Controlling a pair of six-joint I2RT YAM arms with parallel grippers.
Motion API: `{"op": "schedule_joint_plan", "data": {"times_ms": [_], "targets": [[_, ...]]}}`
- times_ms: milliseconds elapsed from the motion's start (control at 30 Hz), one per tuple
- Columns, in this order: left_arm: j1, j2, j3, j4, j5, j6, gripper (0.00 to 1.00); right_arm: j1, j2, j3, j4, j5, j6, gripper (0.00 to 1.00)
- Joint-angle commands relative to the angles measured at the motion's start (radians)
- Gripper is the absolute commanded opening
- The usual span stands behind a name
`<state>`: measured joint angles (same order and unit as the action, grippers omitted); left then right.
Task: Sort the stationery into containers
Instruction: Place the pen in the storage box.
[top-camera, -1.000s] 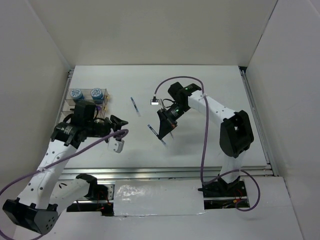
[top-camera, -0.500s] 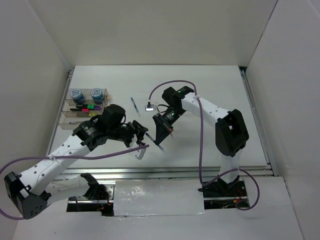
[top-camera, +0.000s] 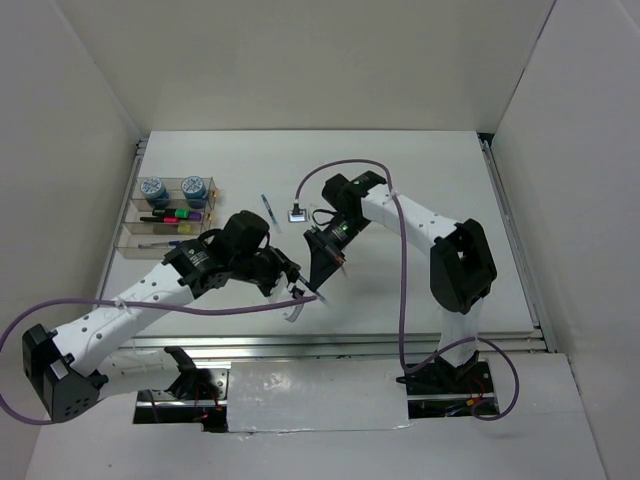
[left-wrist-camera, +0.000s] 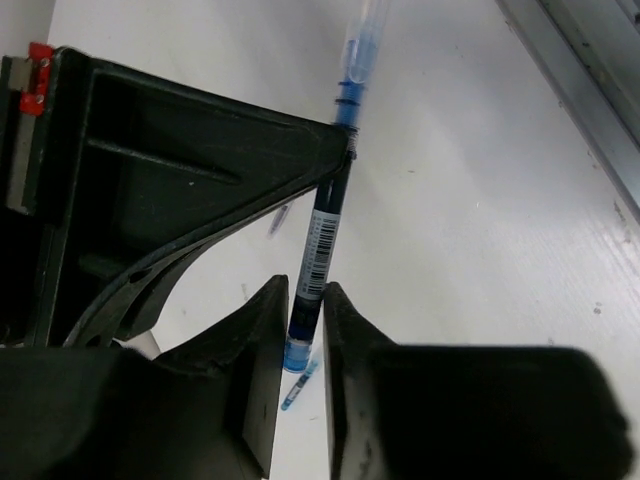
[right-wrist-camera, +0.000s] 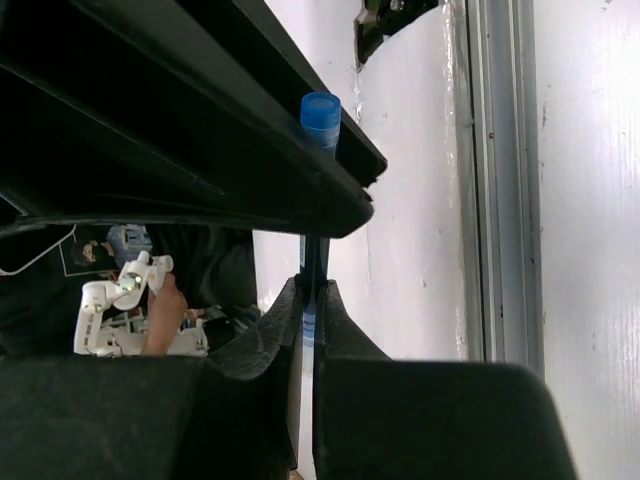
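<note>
A thin blue pen with a barcode label is held in the air between both grippers. My right gripper is shut on it; in the right wrist view the jaws pinch its barrel and its blue end sticks out beyond the left finger. My left gripper has its jaws closed against the same pen. A second pen lies on the table. The clear organizer box at far left holds two patterned tubs, highlighters and a pen.
The metal rail runs along the table's near edge. White walls enclose the left, back and right sides. The right arm's purple cable hangs over the table. The right arm's wrist camera sits at the cable's end near the second pen.
My left arm swung right from the organizer to the middle of the table and its jaws closed around the pen that my right gripper holds. The right gripper shifted slightly left.
</note>
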<state>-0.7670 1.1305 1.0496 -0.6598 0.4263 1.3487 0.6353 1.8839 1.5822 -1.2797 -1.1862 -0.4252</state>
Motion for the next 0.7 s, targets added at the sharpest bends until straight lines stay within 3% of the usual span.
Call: {"op": "schedule_joint_plan", "data": {"times_ms": [0, 167, 233, 267, 400, 500, 533, 667], "targets": [[-0.018, 0.002, 0.046, -0.035, -0.001, 0.033, 0.30, 0.021, -0.019, 0.050, -0.041, -0.023, -0.020, 0.00], [-0.032, -0.034, 0.020, -0.038, -0.017, 0.023, 0.09, 0.030, -0.014, 0.065, -0.043, -0.013, -0.012, 0.03], [-0.032, -0.047, 0.009, -0.040, -0.015, 0.012, 0.03, 0.026, -0.016, 0.070, -0.035, 0.002, 0.008, 0.18], [-0.032, -0.066, -0.003, -0.040, -0.020, 0.009, 0.01, 0.021, -0.017, 0.070, -0.020, 0.007, 0.017, 0.32], [-0.019, -0.141, -0.054, -0.034, -0.023, -0.031, 0.00, -0.025, -0.016, 0.096, 0.040, 0.057, 0.091, 0.43], [0.032, -0.224, -0.092, -0.043, 0.020, -0.068, 0.00, -0.098, -0.009, 0.159, 0.162, 0.198, 0.241, 0.42], [0.052, -0.269, -0.098, -0.055, 0.035, -0.078, 0.00, -0.114, -0.015, 0.174, 0.277, 0.256, 0.347, 0.42], [0.237, -0.369, -0.123, -0.086, 0.114, -0.154, 0.00, -0.120, -0.010, 0.229, 0.508, 0.687, 0.552, 0.42]]}}
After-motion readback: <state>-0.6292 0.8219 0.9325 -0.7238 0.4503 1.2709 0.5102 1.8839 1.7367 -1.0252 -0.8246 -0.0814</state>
